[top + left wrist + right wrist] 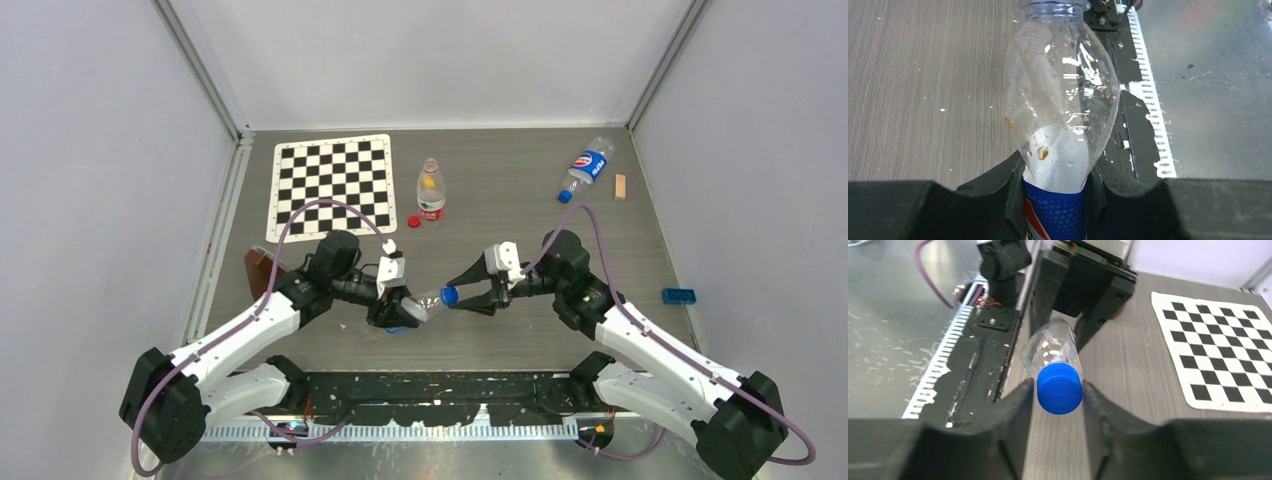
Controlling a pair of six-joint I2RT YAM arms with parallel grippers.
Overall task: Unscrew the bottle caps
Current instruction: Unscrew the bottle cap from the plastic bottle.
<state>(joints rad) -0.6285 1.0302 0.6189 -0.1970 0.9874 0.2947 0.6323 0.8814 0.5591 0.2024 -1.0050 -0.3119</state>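
Observation:
My left gripper is shut on the blue-labelled body of a clear bottle, held above the table's near edge with its neck pointing right. Its blue cap sits at the mouth, and my right gripper is opening around that cap, one finger on each side. A red-labelled bottle stands upright mid-table with a red cap lying loose beside it. Another blue-labelled bottle lies at the back right with its blue cap on.
A chessboard mat lies at the back left. A small wooden block sits by the right wall, and a blue brick lies nearer on the right. A brown object sits behind the left arm. A black toothed rail runs along the near edge.

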